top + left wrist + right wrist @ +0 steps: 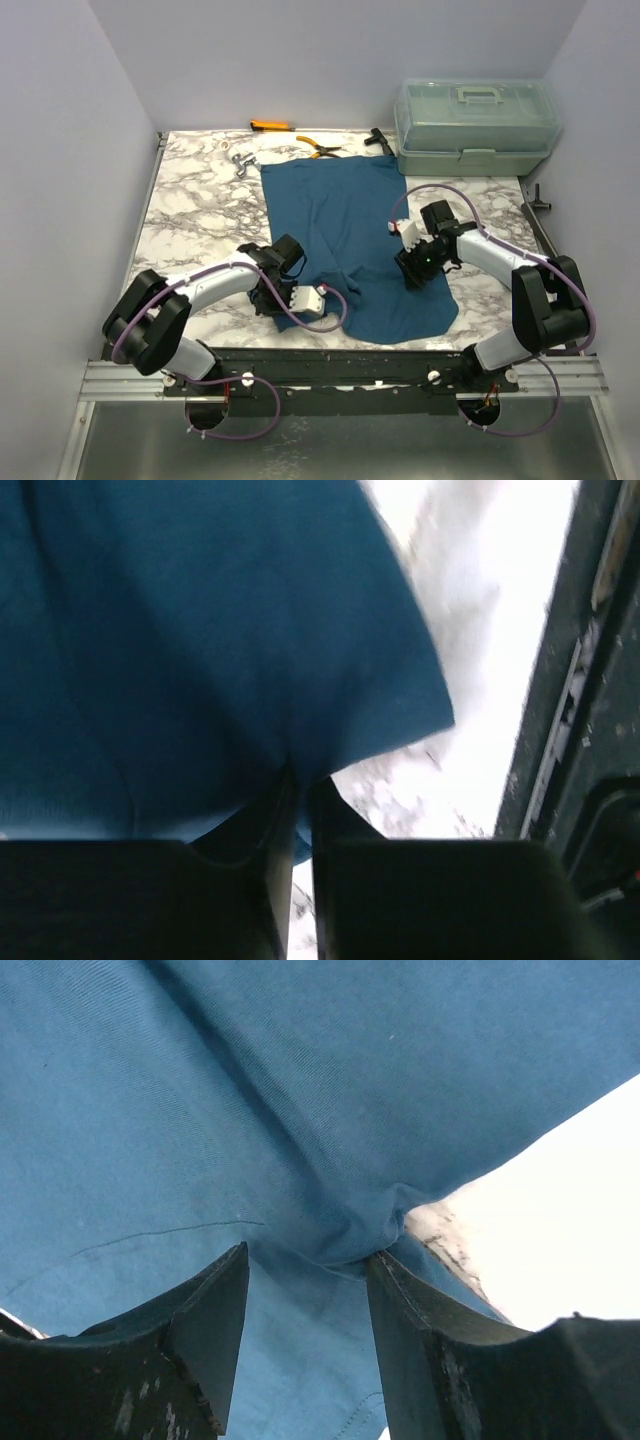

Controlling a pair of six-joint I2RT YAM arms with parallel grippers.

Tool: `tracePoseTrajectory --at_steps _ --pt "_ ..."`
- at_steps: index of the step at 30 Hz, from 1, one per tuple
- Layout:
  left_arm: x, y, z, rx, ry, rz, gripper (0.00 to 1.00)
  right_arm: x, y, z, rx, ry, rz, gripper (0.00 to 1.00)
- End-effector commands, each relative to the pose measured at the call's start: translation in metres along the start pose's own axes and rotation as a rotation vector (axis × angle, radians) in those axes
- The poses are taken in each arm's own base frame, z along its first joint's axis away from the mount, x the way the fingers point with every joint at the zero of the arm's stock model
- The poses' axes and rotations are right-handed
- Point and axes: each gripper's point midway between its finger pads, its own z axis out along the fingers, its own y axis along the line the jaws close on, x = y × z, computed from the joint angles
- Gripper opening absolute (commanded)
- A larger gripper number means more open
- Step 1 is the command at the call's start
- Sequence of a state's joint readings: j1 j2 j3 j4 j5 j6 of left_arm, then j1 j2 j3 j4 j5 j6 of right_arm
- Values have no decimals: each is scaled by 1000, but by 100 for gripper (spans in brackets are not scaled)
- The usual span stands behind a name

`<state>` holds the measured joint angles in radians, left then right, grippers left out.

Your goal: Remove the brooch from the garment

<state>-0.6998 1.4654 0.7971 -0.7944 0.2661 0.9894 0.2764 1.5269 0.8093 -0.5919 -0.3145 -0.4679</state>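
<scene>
The garment (340, 230) is a dark teal T-shirt spread flat on the marble table (190, 220). The brooch is hidden in every view. My left gripper (268, 298) is at the shirt's near-left edge. In the left wrist view its fingers (340, 880) stand almost together, with a bit of the garment's (200, 630) edge pinched between them at the left gripper (300, 800). My right gripper (412, 275) rests on the shirt's right side. It is open (308, 1260), with a raised fold of the garment (300, 1090) bunched against its right finger (420, 1340).
A clear lidded plastic box (475, 125) stands at the back right. Orange-handled pliers (322, 150), another orange-handled tool (268, 126) and a small metal part (240, 160) lie along the back edge. A black rail (350, 360) (580, 730) borders the table's near edge.
</scene>
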Motion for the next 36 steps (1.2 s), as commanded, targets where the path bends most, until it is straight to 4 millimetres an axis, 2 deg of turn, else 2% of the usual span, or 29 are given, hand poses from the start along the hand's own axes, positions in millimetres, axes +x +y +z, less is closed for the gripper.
tracePoseTrajectory --at_steps 1,4,8,11,18,22,25,29,33,36 --pt "44 -35 -22 83 130 4 6 47 -24 27 106 181 -7 54" --pt "60 -48 -42 127 149 -6 2 54 -33 28 151 207 -15 54" --pt "85 -55 -68 152 189 -22 1 63 -42 28 206 239 -41 54" --pt "103 -58 -80 163 235 -12 1 71 -48 26 244 269 -61 54" --pt "146 -60 -92 191 372 11 3 77 -53 21 279 290 -86 54" --pt "166 -49 -95 163 400 30 6 76 -54 16 289 288 -95 53" --pt "174 -29 -98 105 375 16 18 74 -56 14 300 287 -104 54" --pt "180 -10 -102 80 340 -31 44 63 -56 10 294 259 -104 54" --pt "162 13 -114 16 238 -89 63 31 -41 -4 220 139 -88 58" --pt "140 36 -130 -37 129 -147 66 -2 -26 -22 154 23 -85 63"
